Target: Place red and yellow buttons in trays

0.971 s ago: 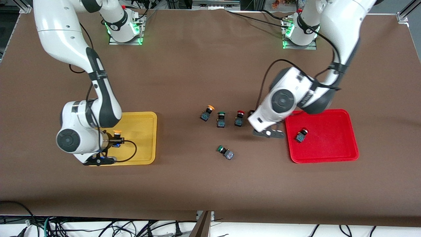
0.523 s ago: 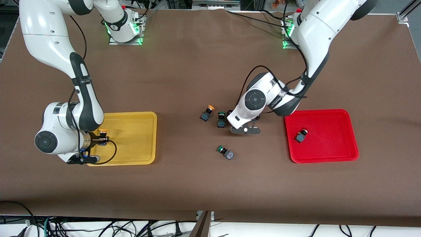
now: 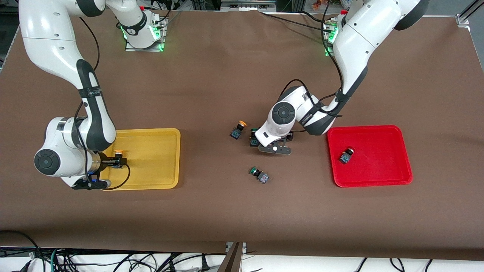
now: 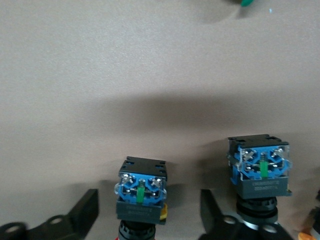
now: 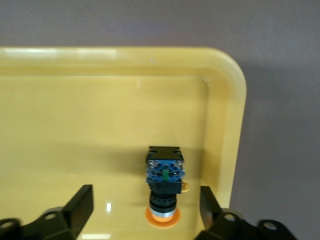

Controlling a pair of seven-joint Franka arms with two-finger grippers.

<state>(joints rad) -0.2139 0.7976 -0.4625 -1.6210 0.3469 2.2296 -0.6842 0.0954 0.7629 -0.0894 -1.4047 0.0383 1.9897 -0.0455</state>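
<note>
Since the earlier frames the left gripper [image 3: 275, 148] has been carried from the red tray [image 3: 393, 177] toward the middle of the table and lowered over the button row. The right gripper [image 3: 109, 166] has been shifted toward the right arm's end of the yellow tray [image 3: 166, 177].

Left gripper: fingers spread wide, one finger [image 4: 82, 212] on each side of a black-bodied button [image 4: 141, 192] seen from its terminal end; no contact is made. Its cap colour cannot be made out in the left wrist view, and in the front view the button is covered by the wrist. A second switch [image 4: 260, 172] is seen just beside it, outside the fingers; it is matched to the green button [image 3: 253, 138] partly hidden under the wrist.

Right gripper: opened wide, nothing held. A yellow-capped button [image 5: 164, 187] is lying in the yellow tray between the spread fingers, near the tray's corner wall, untouched.

Other items: a second yellow-capped button [image 3: 238, 130] is left on the table beside the green one, toward the right arm's end. A loose green button [image 3: 259, 175] is tipped on its side, nearer the front camera. One red-capped button [image 3: 346, 155] is lying in the red tray.

Pose: left arm is reached out from its base, elbow bent, wrist pointed down. Right arm is folded low over the tray edge.
</note>
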